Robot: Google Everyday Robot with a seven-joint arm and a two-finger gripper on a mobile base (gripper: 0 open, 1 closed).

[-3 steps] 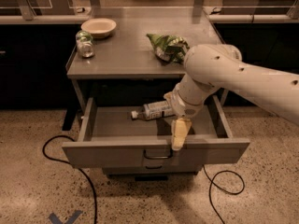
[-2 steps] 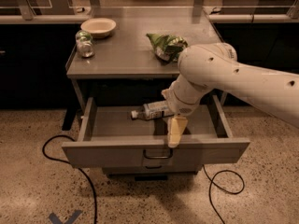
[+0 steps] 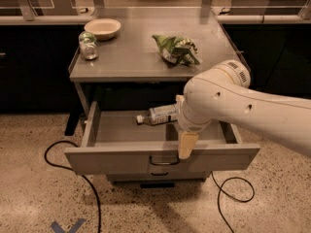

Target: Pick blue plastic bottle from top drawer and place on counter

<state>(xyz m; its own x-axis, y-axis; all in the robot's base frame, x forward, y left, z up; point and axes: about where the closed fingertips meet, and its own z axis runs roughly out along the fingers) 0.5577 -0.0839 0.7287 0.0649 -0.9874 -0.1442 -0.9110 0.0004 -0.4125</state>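
Arm [image 3: 228, 101] turned slightly | gripper [image 3: 187, 147] at top drawer [image 3: 112, 159] front, grip unclear | blue plastic bottle [image 3: 158, 115] unmoved

The blue plastic bottle [image 3: 158, 115] lies sideways in the open top drawer [image 3: 107, 160] — cap left; pincer [image 3: 186, 147] at the drawer's front.

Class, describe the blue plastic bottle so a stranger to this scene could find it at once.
Find the open top drawer below the grey counter. Inside lies the blue plastic bottle on its side, white cap pointing left, near the robot's claw. Unlike the green and silver can on the counter, it has a pale label.
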